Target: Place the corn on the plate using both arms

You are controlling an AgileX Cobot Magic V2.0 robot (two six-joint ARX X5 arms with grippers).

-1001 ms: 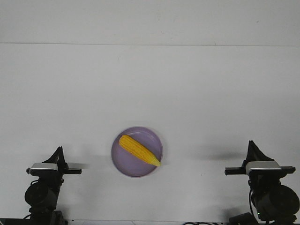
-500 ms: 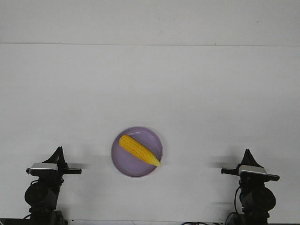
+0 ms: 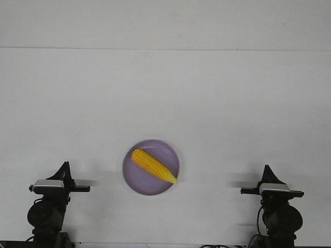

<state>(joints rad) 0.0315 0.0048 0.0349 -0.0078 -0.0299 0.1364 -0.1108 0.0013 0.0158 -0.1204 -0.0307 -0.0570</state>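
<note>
now corn [image 3: 153, 165] lies on plate [image 3: 135, 181]; left gripper [image 3: 65, 166], right gripper [image 3: 267, 169] well apart, both closed and empty.

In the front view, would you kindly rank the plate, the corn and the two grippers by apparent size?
1. Plate, clearly largest.
2. Corn, lying diagonally on the plate.
3. Left gripper and right gripper: similar small black points, too alike to rank.

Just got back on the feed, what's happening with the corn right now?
The corn already lies diagonally on the lavender plate, its pointed tip at the plate's rim on the right. Neither arm is touching it: the left gripper and the right gripper sit near the table's front edge, well out to either side of the plate. Their fingers are closed, with nothing between them.
</note>
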